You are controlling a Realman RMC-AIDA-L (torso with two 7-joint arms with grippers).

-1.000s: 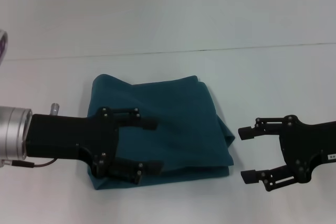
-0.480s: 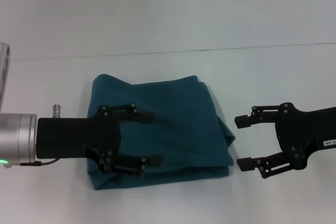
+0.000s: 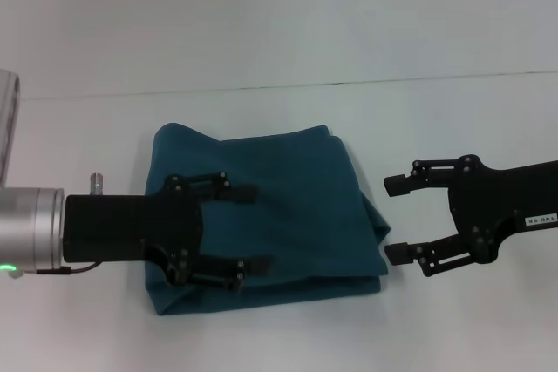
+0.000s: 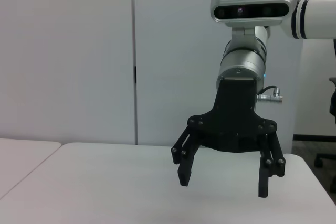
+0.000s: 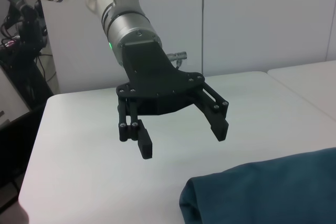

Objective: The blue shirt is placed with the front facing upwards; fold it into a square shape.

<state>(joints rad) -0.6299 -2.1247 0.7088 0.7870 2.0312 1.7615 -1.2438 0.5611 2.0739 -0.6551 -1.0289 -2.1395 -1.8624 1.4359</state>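
Note:
The blue shirt [image 3: 296,206] lies folded into a rough rectangle in the middle of the white table [image 3: 261,41], with a rounded fold bulging at its right edge. My left gripper [image 3: 260,226] is open and hovers over the shirt's left half. Open as well, my right gripper [image 3: 391,219] hangs just off the shirt's right edge, its fingertips close to the bulging fold. In the right wrist view the left gripper [image 5: 184,140] hangs open above the table beside a corner of the shirt [image 5: 262,192]. The left wrist view shows the right gripper [image 4: 223,184] open and empty.
A seam [image 3: 392,82] runs across the table behind the shirt. A pale object [image 3: 7,119] pokes in at the left edge. Bare white tabletop surrounds the shirt on every side.
My right gripper has moved left toward the shirt's right edge and slightly farther back. The left gripper shifted slightly over the shirt. Both stayed open; the shirt has not moved.

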